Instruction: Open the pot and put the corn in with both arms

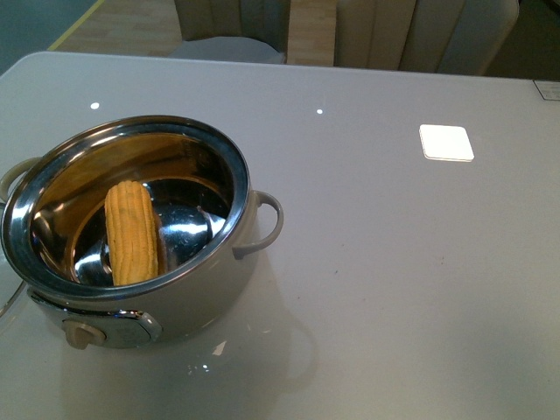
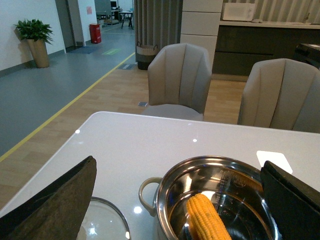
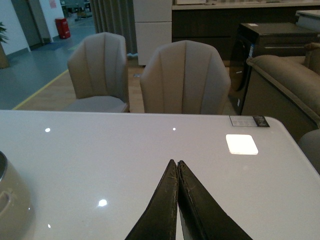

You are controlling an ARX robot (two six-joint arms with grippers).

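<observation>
L gripper (image 2: 177,200) fingers spread wide, empty, short of pot (image 1: 131,236). R gripper (image 3: 177,200) fingers pressed together, empty, over bare bench (image 1: 394,262). Corn (image 1: 131,233) lies inside lidless pot, approx 8 o'clock on bench.

A large round cream-bodied electric pot with a shiny steel interior (image 1: 188,302) stands open on the pale grey glossy table (image 1: 394,262). A yellow-orange husk-free corn cob (image 1: 131,233) lies inside the pot, on its steel bottom. Well to the right of the pot, farther back, a small white square card (image 1: 446,143) lies flat.
</observation>
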